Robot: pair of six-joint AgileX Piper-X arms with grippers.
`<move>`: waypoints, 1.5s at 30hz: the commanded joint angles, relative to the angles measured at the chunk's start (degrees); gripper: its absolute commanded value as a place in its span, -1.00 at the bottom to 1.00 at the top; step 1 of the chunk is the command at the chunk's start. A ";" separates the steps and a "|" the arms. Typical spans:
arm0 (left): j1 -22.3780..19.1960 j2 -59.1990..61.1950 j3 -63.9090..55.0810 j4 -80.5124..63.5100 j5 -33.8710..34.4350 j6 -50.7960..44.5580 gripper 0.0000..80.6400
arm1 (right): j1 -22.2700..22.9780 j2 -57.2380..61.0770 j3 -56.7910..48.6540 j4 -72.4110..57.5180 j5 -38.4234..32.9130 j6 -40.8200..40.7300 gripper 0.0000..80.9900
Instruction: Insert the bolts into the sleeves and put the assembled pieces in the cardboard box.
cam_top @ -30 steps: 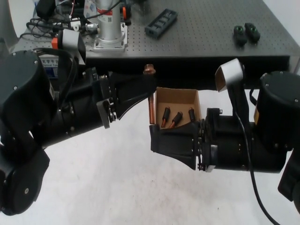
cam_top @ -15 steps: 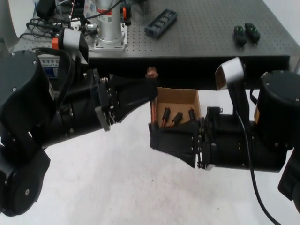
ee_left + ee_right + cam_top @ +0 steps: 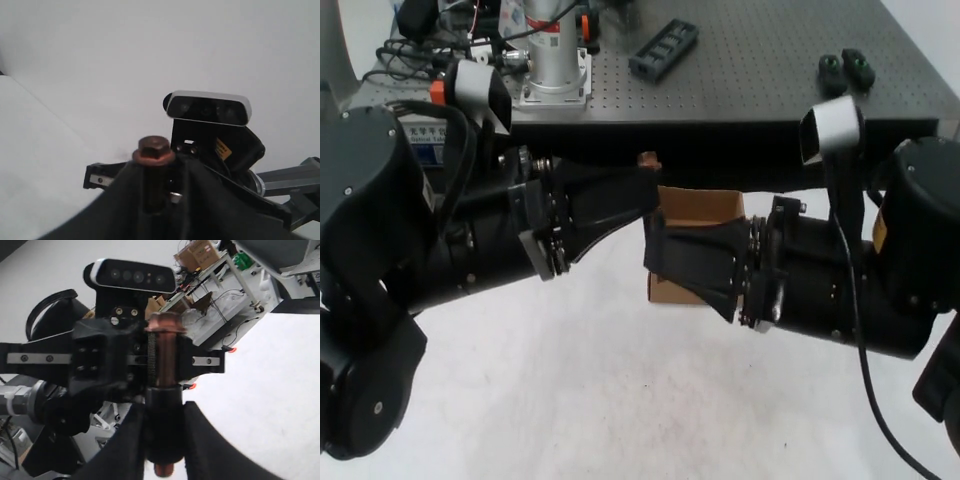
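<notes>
A copper bolt (image 3: 647, 160) stands upright in mid-air over the far-left corner of the cardboard box (image 3: 705, 205). My left gripper (image 3: 642, 195) is shut on it just under the head (image 3: 153, 149). My right gripper (image 3: 656, 248) meets it from the other side, shut on a black sleeve (image 3: 162, 427). The bolt's threaded shaft (image 3: 161, 360) runs down into the sleeve and its tip (image 3: 162, 470) pokes out below. Both grippers touch or nearly touch at the bolt. The right gripper hides the inside of the box.
Behind the box runs a dark perforated bench (image 3: 760, 80) with a black tray (image 3: 663, 47), two black-and-green parts (image 3: 845, 70) and a metal post (image 3: 555, 50). White tabletop (image 3: 590, 380) lies in front, beneath both arms.
My right gripper has risen with the sleeve up the bolt, now covering the shaft and the pieces in the box. My left gripper has shifted slightly right.
</notes>
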 commanded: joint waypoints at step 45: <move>2.99 -60.20 15.15 81.15 -65.55 32.91 -0.98 | -10.53 17.00 -19.72 37.67 26.85 -18.91 -0.49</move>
